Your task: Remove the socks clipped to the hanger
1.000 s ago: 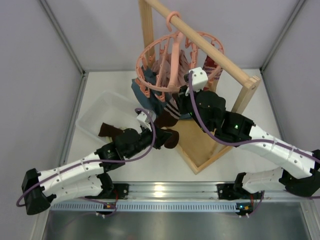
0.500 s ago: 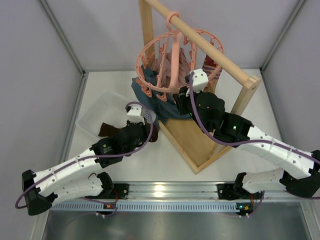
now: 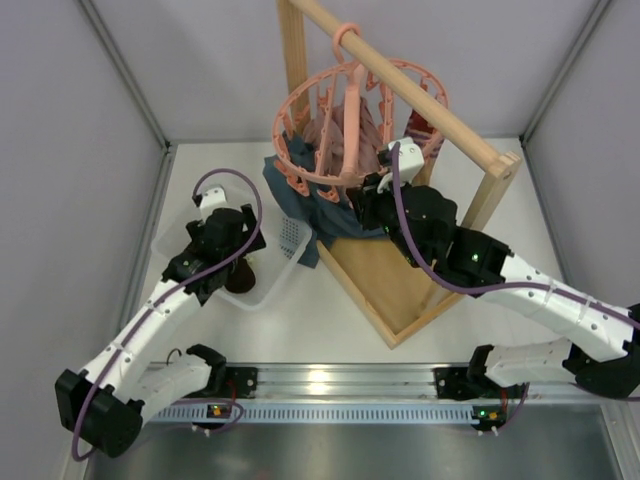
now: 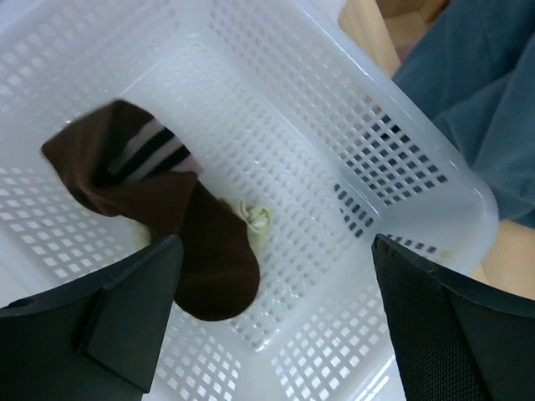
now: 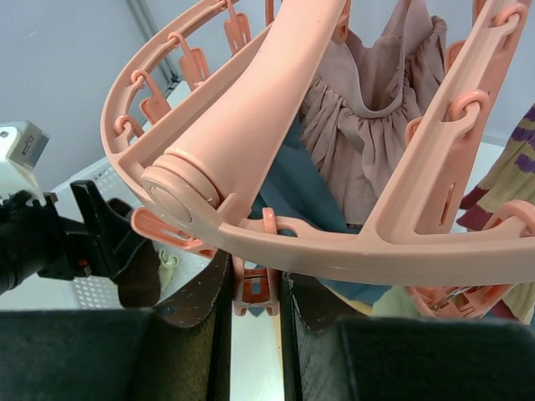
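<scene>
The salmon-pink hanger (image 3: 350,120) hangs by its hook from the wooden rack's bar. My right gripper (image 5: 255,313) reaches up under its ring (image 5: 351,251), shut on one small clip peg (image 5: 255,288) that holds no sock. A dark red striped sock (image 3: 418,128) hangs at the ring's far right. My left gripper (image 4: 276,317) hovers open over the white basket (image 4: 401,159). In it lies a dark brown striped sock (image 4: 159,225) on top of a pale cream sock (image 4: 256,219). Neither finger touches them.
The wooden rack (image 3: 400,290) stands mid-table, its slanted bar (image 3: 440,110) above my right arm. A blue-grey cloth (image 5: 305,188) and a dusty-pink garment (image 5: 368,125) hang from the hanger. The basket (image 3: 285,240) sits left of the rack, near the left wall.
My left arm swung left from beside the rack to over the basket and opened. The dark brown sock it carried now lies in the basket. My right gripper stays at the hanger.
</scene>
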Tool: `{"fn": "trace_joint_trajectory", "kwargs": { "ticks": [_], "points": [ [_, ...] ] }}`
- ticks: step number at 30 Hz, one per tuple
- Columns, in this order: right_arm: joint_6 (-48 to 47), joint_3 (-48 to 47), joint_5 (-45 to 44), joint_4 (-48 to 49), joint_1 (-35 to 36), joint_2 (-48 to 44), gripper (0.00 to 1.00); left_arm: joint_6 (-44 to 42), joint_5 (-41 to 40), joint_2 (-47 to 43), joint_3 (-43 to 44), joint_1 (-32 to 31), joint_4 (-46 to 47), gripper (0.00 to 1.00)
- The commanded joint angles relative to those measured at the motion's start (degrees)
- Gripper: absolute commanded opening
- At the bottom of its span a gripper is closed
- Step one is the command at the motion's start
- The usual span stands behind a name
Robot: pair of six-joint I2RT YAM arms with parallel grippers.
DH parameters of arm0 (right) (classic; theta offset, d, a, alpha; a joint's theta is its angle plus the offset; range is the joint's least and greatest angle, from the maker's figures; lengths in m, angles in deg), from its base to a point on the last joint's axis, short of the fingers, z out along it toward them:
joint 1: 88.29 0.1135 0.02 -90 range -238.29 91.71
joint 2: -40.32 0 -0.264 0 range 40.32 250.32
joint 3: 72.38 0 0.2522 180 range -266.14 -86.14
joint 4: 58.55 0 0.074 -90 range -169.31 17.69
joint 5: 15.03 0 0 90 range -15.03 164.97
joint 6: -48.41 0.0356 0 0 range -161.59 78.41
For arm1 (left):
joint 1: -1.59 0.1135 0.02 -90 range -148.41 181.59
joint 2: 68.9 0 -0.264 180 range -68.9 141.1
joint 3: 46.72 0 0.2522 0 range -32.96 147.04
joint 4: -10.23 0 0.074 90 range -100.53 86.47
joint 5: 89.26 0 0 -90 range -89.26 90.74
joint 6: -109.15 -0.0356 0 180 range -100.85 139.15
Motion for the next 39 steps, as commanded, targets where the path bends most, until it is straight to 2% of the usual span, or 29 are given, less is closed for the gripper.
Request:
{"fn": "trace_joint_trajectory", "kwargs": {
  "ticks": [1,5,7,8,10,12,15,16,18,19,21,22,24,25,28,29,31,36,39],
  "points": [
    [1.8,-1.8,2.2,-2.3,-0.8,0.8,0.00,2.8,5.2,-2.4,0.7,0.3,-0.8,0.98],
    [2.3,-4.4,3.6,-3.4,-0.8,2.5,0.01,3.6,9.1,-9.8,0.9,0.2,-0.8,0.98],
    [2.5,-5.3,4.4,-3.8,-0.8,3.0,0.00,6.5,14.0,-12.6,0.8,0.3,-0.3,0.97],
    [2.6,-6.2,4.5,-4.2,-0.8,3.8,0.00,7.8,15.6,-14.6,0.1,0.1,0.7,0.88],
    [3.0,-7.0,5.1,-4.6,-0.8,4.2,0.00,11.5,18.5,-16.3,-1.1,-0.2,1.9,0.80],
    [3.8,-7.5,5.7,-4.6,-0.8,4.8,0.00,13.5,21.1,-18.4,-5.1,-1.7,6.9,0.74],
    [5.6,-8.5,5.9,-5.4,-0.8,5.8,0.00,14.1,23.8,-17.3,-8.2,-5.1,13.8,0.71],
    [6.2,-9.0,6.0,-5.5,-0.8,6.4,0.00,13.1,23.3,-14.6,-8.2,-8.1,15.0,0.71],
    [7.3,-9.5,6.2,-5.7,-0.8,7.1,0.00,10.9,16.9,-11.3,-7.5,-13.3,17.8,0.71],
    [7.8,-10.3,6.1,-6.1,-0.8,7.8,0.00,7.7,13.1,-7.5,-6.5,-20.3,21.0,0.73],
    [8.6,-11.0,5.8,-6.3,-0.8,8.7,0.00,2.4,4.1,-3.9,-5.4,-27.1,23.9,0.77],
    [8.8,-12.0,5.6,-6.1,-0.8,9.6,0.00,1.0,1.2,-1.6,-5.5,-32.1,28.4,0.81],
    [9.7,-13.1,4.4,-6.3,-0.8,10.4,0.00,-2.2,-4.1,-0.6,-7.8,-35.3,36.9,0.85],
    [10.0,-13.8,4.2,-6.1,-0.8,11.2,0.00,-6.0,-4.6,0.1,-12.2,-36.8,47.0,0.88],
    [11.0,-15.0,2.4,-5.9,-0.9,12.3,0.00,-12.2,-5.3,3.1,-18.8,-37.1,64.1,0.91],
    [11.6,-15.0,2.0,-5.6,-0.9,12.4,0.00,-13.7,-5.3,4.8,-21.9,-37.1,75.2,0.92],
    [12.0,-15.0,2.3,-5.0,-0.8,12.6,0.00,-19.4,-4.9,11.4,-23.0,-37.1,84.6,0.94],
    [12.3,-14.5,4.4,-4.1,-0.8,13.5,0.00,-31.8,-1.5,26.3,-16.9,-37.3,103.1,0.97],
    [11.7,-14.6,4.7,-4.3,-0.8,13.6,0.00,-37.2,0.0,33.4,-13.7,-37.6,107.7,0.98]
  ]
}}
